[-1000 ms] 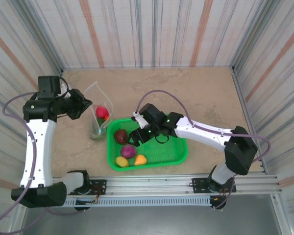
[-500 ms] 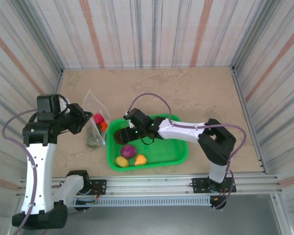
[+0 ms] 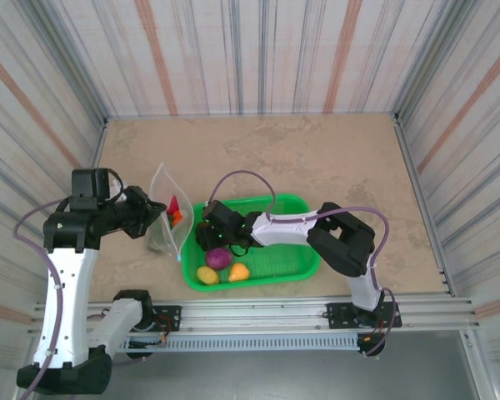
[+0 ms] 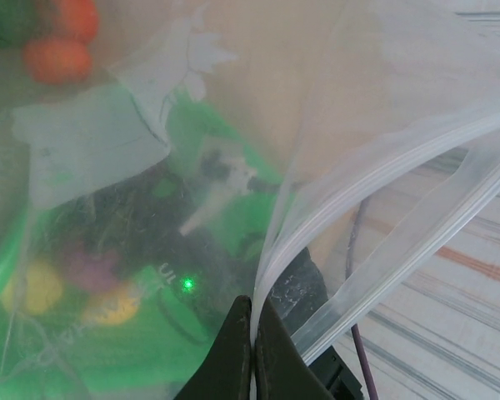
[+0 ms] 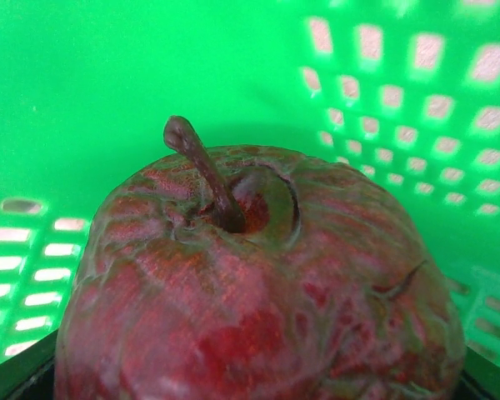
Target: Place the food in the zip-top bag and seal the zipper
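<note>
At the left end of the green basket (image 3: 292, 198), the dark red apple (image 5: 258, 275) was bracketed by the right gripper (image 3: 210, 236), stem up; whether it was clamped could not be told. Just left of the basket, the zip-top bag (image 3: 160, 200) was held open, its mouth edge by the zipper (image 4: 350, 179) pinched tight in the left gripper (image 4: 252, 333), with red and orange pieces (image 3: 174, 212) inside. No writing could be read on the white label (image 4: 92, 150).
</note>
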`<act>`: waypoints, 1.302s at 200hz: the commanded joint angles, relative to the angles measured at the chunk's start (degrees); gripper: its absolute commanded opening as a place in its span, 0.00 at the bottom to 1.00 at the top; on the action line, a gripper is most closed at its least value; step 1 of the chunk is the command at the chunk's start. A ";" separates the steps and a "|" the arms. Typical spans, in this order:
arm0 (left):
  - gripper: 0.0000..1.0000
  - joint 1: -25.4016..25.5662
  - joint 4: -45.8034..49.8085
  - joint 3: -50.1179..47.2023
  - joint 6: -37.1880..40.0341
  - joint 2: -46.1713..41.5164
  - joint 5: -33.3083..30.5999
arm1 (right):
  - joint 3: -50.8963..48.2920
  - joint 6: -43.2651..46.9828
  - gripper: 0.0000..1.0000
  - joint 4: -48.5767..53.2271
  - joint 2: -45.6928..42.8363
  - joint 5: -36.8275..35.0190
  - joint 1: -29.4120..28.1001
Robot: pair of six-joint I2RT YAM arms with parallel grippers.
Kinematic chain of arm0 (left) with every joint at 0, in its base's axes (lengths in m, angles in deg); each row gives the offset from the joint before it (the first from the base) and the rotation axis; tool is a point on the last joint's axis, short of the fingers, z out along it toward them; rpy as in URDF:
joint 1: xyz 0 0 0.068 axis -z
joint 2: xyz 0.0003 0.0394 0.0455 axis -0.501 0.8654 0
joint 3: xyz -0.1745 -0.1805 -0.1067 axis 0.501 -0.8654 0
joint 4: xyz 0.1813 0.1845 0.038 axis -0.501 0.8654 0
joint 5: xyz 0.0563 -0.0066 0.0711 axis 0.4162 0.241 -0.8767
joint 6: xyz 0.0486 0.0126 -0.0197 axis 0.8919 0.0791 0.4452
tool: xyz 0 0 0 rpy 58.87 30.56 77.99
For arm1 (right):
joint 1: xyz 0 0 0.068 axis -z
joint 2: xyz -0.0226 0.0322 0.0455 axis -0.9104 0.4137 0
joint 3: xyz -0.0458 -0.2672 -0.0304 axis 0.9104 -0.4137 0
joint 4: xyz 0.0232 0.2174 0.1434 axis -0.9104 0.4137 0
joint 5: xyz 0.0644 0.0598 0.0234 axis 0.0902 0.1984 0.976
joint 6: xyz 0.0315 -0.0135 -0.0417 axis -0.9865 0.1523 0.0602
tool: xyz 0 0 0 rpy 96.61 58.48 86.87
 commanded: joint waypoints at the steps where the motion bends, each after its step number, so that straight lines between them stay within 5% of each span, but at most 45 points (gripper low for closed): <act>1: 0.00 0.31 1.09 0.65 1.25 0.26 0.51 | -0.60 1.83 0.62 -0.75 -0.20 -2.32 0.45; 87: 0.00 0.30 1.09 6.59 5.74 4.76 -1.37 | -4.29 10.09 0.59 9.80 -20.42 -4.34 3.31; 143: 0.00 1.53 3.38 9.09 9.75 8.81 1.05 | 5.09 16.04 0.56 22.77 -31.53 -2.96 3.72; 193: 0.00 13.29 10.37 18.49 17.03 14.63 -17.46 | 16.80 14.68 0.55 27.35 -30.74 2.98 3.61; 260: 0.00 10.21 -15.93 6.70 13.35 12.93 -0.89 | 31.23 5.88 0.55 29.61 -20.80 11.47 4.13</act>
